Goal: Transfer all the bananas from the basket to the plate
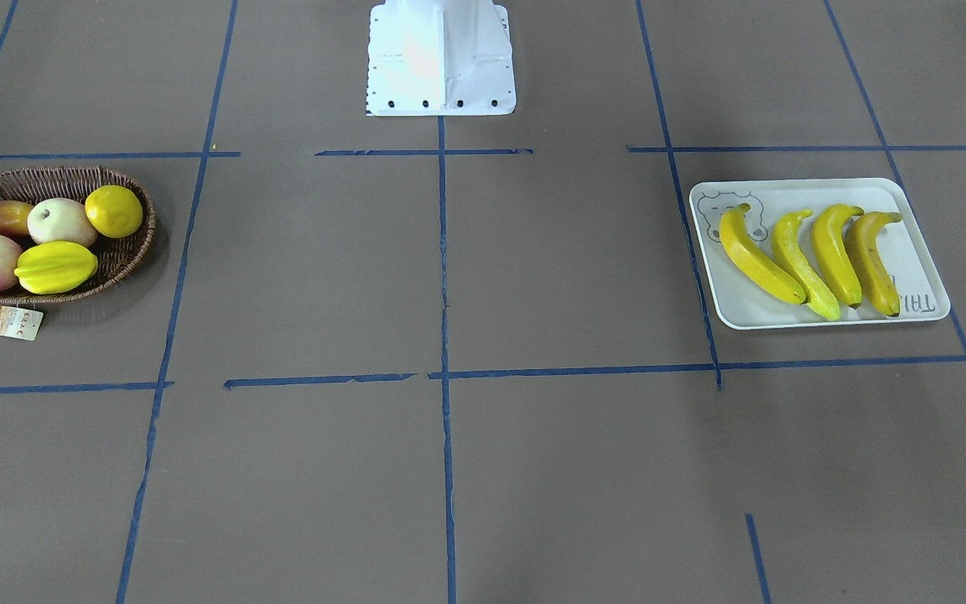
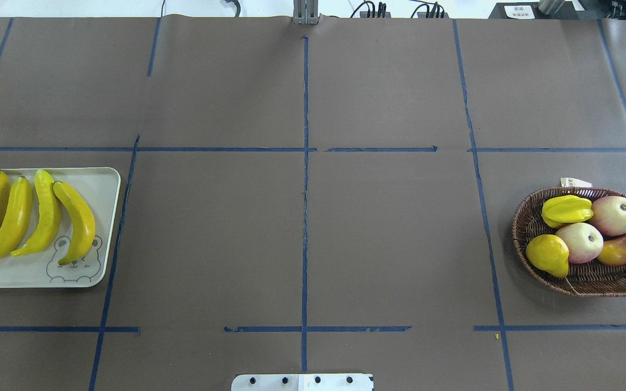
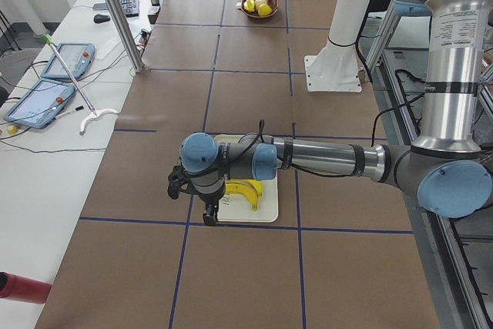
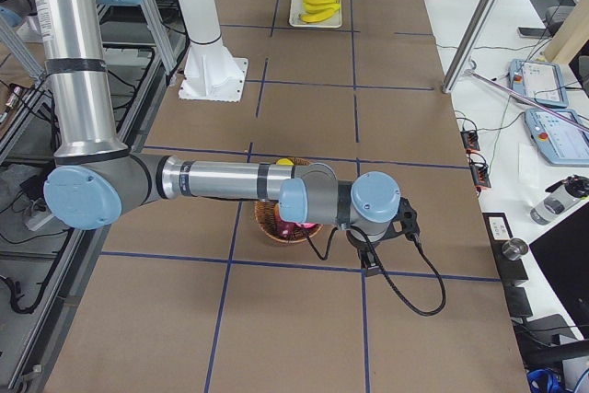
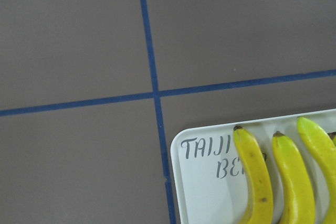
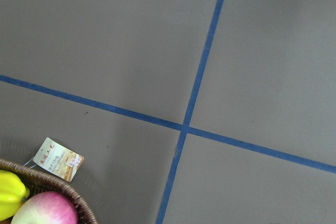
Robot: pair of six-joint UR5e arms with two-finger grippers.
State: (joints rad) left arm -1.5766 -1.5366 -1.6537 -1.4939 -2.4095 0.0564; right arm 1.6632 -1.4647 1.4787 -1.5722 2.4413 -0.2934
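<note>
Plate [image 5: 199, 198] corner with the bananas [image 5: 257, 182] fills the 5 o'clock part of my left wrist cam. On the overhead all four lie side by side on it at 9 o'clock. The basket [image 2: 590, 282] at 3 o'clock holds only other fruit [image 2: 582, 241], so I'd call it done. Left gripper [image 3: 181, 186] hangs by the plate's edge, right gripper [image 4: 360, 244] beside the basket. Both are open. Risks: a careless descent clips the plate and rolls bananas off, or I mistake the yellow starfruit [image 2: 565, 210] for a banana.
</note>
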